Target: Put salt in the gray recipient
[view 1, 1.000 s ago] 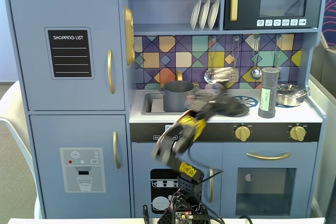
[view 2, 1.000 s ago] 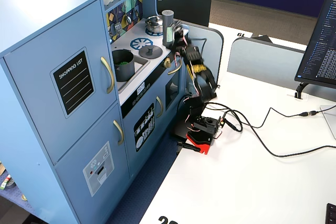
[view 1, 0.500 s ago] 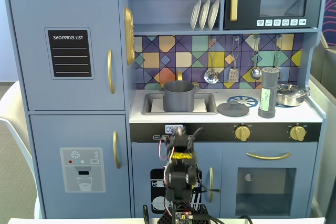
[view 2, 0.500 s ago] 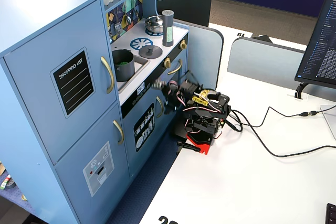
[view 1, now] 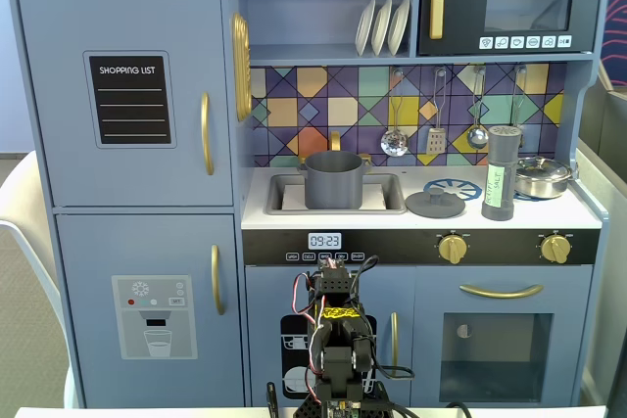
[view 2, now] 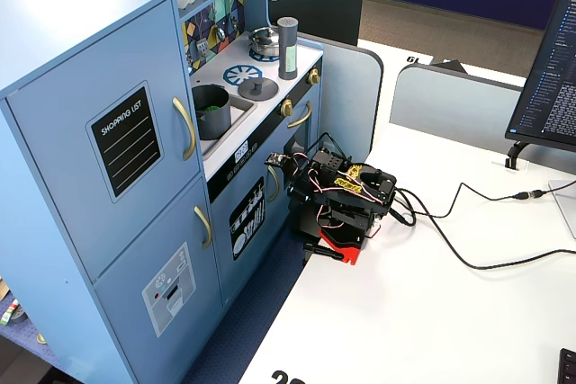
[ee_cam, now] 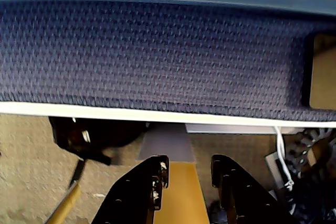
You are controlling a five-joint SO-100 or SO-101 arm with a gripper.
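The salt shaker (view 1: 500,172) stands upright on the counter of the toy kitchen (view 1: 127,193), far above the fingers and off to their right in a fixed view, just beside the steel pan (view 1: 542,176) and near the flat gray lid (view 1: 435,204). The gray pot (view 1: 334,179) sits in the sink, almost straight above the folded arm (view 2: 346,195); in another fixed view something green shows inside it.

The fingers (ee_cam: 189,174) are released and hold nothing: the wrist view shows them slightly parted, pointing down past the edge of the bench (ee_cam: 157,114) toward the blue partition (ee_cam: 157,56) and the floor, well away from anything on the counter.

The shaker looks rigid and probably light, a tall slim cylinder with a smooth dark wall and a pale green label (view 1: 497,188). Being tall on a narrow base, it would likely tip at a sideways nudge, so the approach should come level, with the fingers straddling it before closing. The best hold seems to be around the body at about mid-height, on or just above the label, below the perforated cap (view 1: 503,131); a grip too high could lever it over, and the smooth wall may slip if pinched lightly. A firm squeeze should do no harm. The pan so close by leaves little room on that side.
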